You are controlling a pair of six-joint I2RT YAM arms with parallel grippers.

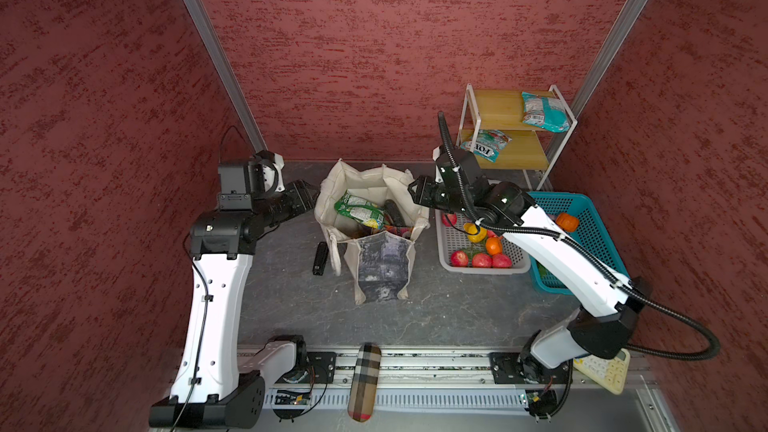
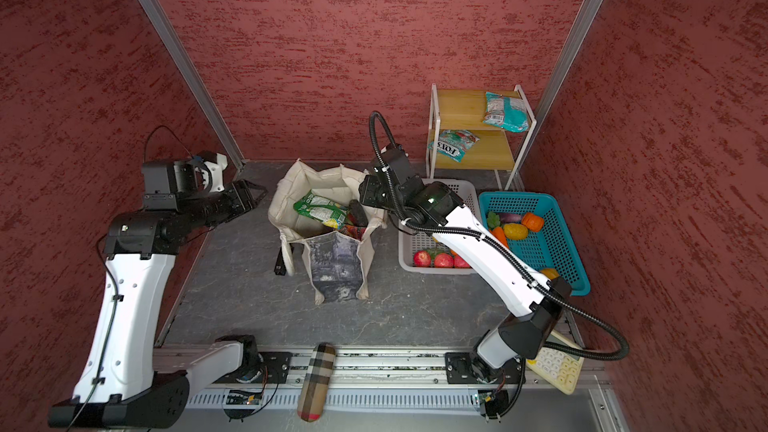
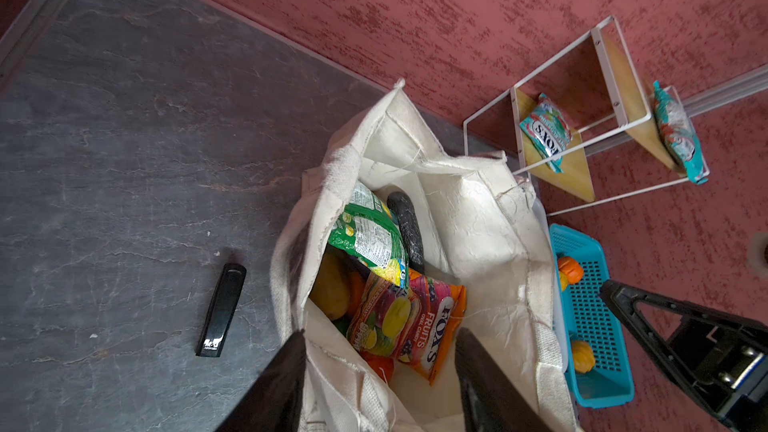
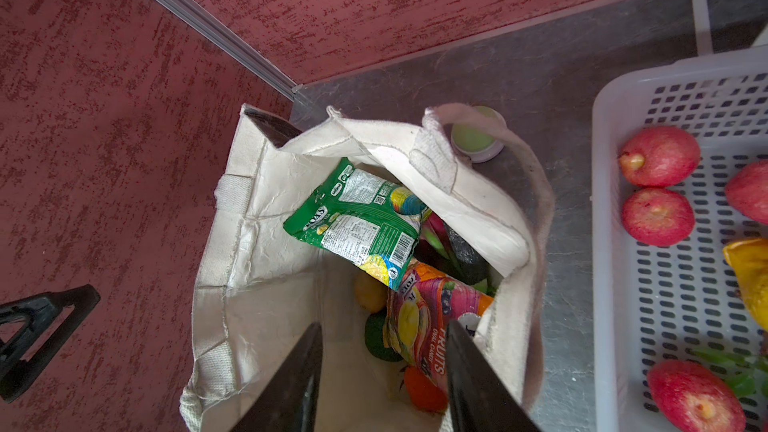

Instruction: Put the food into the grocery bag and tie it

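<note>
fingers fill the near edge of both wrist views

left gripper (image 3: 380, 332): jaws apart, nothing clamped. bag (image 3: 478, 222) rim cloth sits in the gap between them, can't tell if it touches either finger

right gripper (image 4: 384, 324): jaws apart too, empty, hanging over the opposite side of the bag's mouth

in both top views the two face each other across the bag: left gripper (image 1: 309, 197) just beside its left rim, right gripper (image 1: 412, 193) at its right rim

bag (image 1: 382, 263) stands upright mid table (image 1: 291, 317), mouth open, printed side toward the front rail. handles slack, not tied, one strap (image 1: 334, 255) hanging down the left side

inside:
- green snack packet (image 4: 357, 222) on top
- orange snack packet (image 3: 415, 326) partly under it
- dark long vegetable (image 3: 405, 226) beside the green packet
- yellow-brown fruit (image 3: 328, 284) and orange fruit (image 4: 424, 388) lower down

not in the bag:
- red fruits (image 1: 481, 260) in white basket (image 1: 444, 255), just right of the bag
- blue basket (image 1: 594, 238) further right, more toy produce in it
- shelf (image 1: 498, 110) at the back: lower teal packet (image 1: 486, 145), upper teal packet (image 1: 542, 112)

black bar (image 1: 321, 258) flat on the table, just left of the bag
</note>
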